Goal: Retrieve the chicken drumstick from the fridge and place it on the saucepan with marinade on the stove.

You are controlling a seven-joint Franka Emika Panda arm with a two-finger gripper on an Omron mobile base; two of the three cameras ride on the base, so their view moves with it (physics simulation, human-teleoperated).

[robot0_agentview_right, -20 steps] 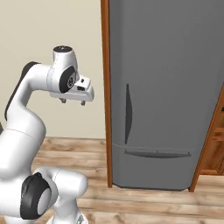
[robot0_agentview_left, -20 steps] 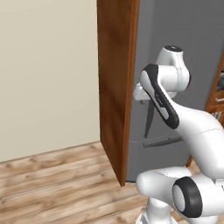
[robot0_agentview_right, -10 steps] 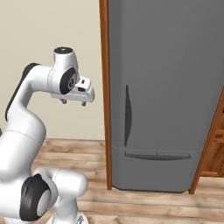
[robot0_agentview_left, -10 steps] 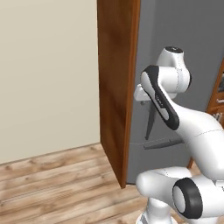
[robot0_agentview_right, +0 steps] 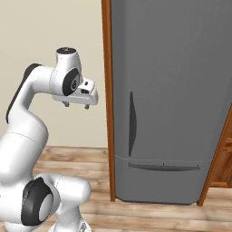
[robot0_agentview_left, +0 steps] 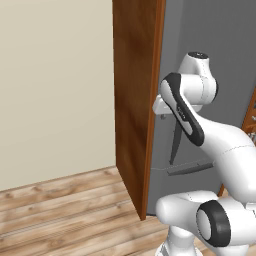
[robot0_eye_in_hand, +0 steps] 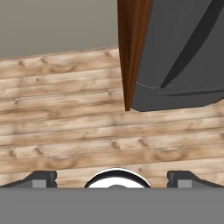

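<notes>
Right base view: pincer (robot0_agentview_right: 76, 105) gapes wide, empty, beside closed fridge (robot0_agentview_right: 181, 90) and wood panel (robot0_agentview_right: 108, 90).

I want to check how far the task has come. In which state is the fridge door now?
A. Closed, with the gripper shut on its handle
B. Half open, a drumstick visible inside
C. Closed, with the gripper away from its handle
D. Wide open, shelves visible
C: the fridge door is flush and shut, and the open gripper hangs to the left of it, apart from the dark handle.

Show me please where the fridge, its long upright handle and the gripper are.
fridge (robot0_agentview_right: 181, 68): right base view, grey door front.
upright handle (robot0_agentview_right: 132, 122): right base view, mid-length.
gripper (robot0_agentview_right: 76, 105): right base view, between fingertips.
</notes>
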